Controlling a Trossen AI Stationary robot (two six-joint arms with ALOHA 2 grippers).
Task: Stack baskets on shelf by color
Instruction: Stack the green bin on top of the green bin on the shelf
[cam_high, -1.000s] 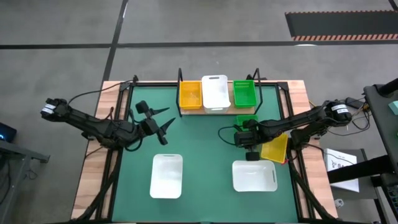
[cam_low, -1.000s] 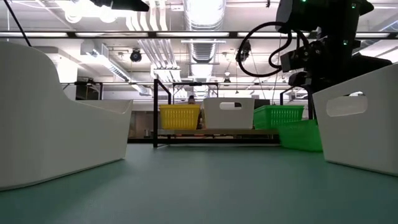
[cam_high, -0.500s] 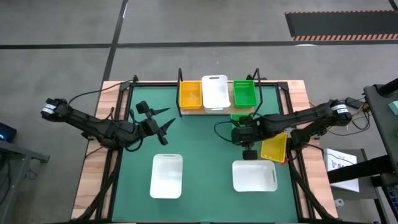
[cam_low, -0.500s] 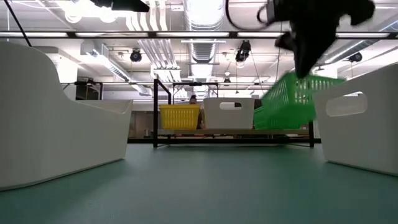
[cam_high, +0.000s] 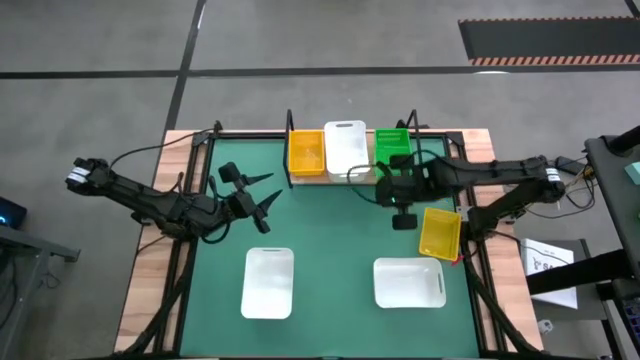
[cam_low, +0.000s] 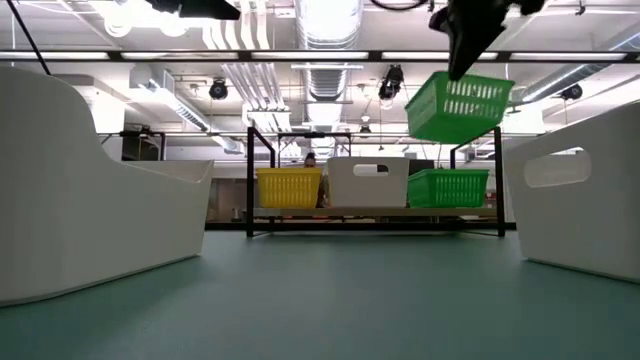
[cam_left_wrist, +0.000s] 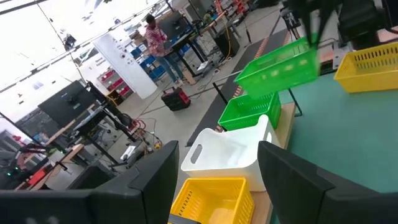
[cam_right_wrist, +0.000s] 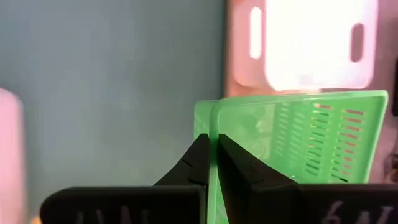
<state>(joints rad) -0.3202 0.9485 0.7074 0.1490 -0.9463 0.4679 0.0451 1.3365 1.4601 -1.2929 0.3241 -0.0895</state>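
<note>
My right gripper (cam_high: 388, 178) is shut on a green basket (cam_low: 460, 105), held in the air above the right end of the shelf (cam_low: 375, 213). On the shelf stand a yellow basket (cam_high: 305, 152), a white basket (cam_high: 347, 148) and another green basket (cam_low: 448, 187). A yellow basket (cam_high: 440, 232) and two white baskets (cam_high: 268, 282) (cam_high: 408, 283) rest on the green mat. My left gripper (cam_high: 275, 187) is open and empty at the mat's left middle. My right gripper pinches one side wall of the green basket at its rim (cam_right_wrist: 211, 140), one finger inside the basket and one outside. The fingers come from above. The basket hangs lifted clear and tilted (cam_left_wrist: 280, 65), over the green basket on the shelf.
The shelf's black posts (cam_low: 497, 180) stand at its ends, close to the held basket. The green mat (cam_high: 330, 230) lies bare between the shelf and the two white baskets near the front edge. Cables run along both arms.
My right gripper has lifted the green basket off the mat beside the yellow basket. It has carried the basket up and toward the far edge, to above the shelf's right end. The basket has tipped and now hangs tilted. My left arm has kept still.
</note>
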